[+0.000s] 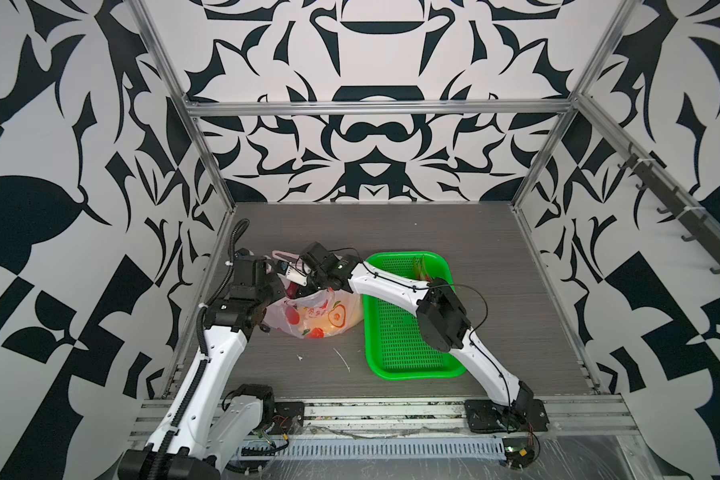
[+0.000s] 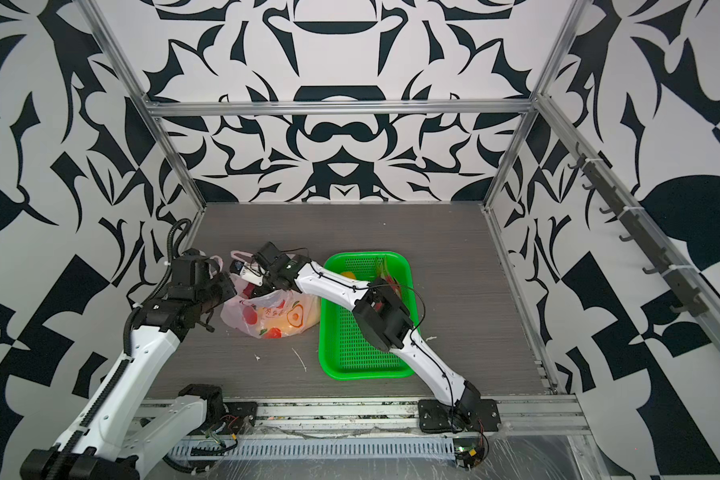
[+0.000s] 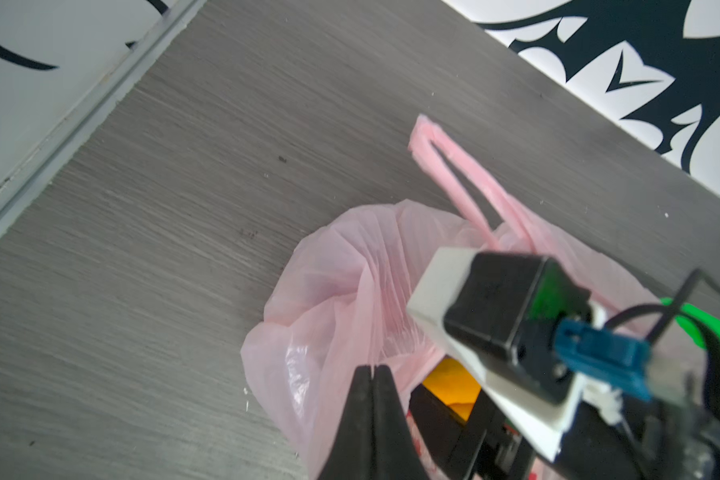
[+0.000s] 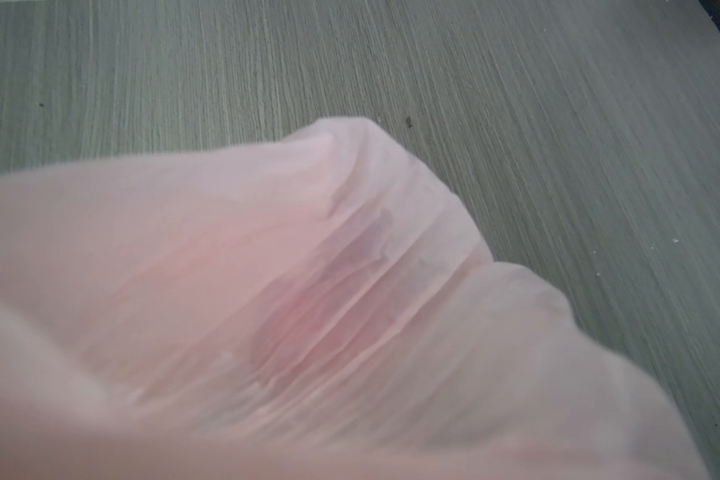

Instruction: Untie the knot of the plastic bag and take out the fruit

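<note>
Only far strip of table [image 1: 391, 232], behind bag and basket, bare: wide room there, and to right of basket [image 1: 408, 345] up to right wall [image 1: 578, 257]. Near strip in front of bag [image 1: 321, 322] open too, bar a few white scraps [image 1: 342, 359]. Bag sits just beside basket's left rim, no gap to see betw them. Right arm [image 1: 391, 284] slants over basket's far half, blocking approach from above; near half open. Left arm [image 1: 221, 353] fills room betw bag and left wall [image 1: 142, 249]. Both arm ends crowd bag's far top.
</note>
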Action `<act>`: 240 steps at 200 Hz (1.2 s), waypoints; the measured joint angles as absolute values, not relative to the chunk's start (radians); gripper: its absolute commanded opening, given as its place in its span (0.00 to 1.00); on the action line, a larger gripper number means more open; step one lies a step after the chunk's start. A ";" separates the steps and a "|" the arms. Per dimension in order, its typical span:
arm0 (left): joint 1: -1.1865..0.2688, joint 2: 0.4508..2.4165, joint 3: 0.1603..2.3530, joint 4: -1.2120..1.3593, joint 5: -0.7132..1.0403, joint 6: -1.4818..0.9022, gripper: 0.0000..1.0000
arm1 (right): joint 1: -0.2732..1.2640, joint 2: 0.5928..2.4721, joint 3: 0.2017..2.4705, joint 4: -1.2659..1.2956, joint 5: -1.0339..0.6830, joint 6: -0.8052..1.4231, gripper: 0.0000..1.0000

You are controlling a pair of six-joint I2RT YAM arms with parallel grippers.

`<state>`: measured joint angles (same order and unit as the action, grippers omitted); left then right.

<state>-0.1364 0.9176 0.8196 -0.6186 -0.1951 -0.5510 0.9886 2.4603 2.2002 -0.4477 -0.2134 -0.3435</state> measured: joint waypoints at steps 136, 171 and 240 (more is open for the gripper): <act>-0.134 0.908 0.776 -0.640 -0.194 -0.569 0.01 | 0.990 2.553 2.325 -0.465 -0.228 -0.374 0.53; -0.133 0.909 0.776 -0.640 -0.207 -0.568 0.00 | 0.990 2.544 2.308 -0.456 -0.222 -0.377 0.36; -0.126 0.874 0.776 -0.640 -0.244 -0.550 0.00 | 0.991 2.457 2.186 -0.460 -0.160 -0.377 0.21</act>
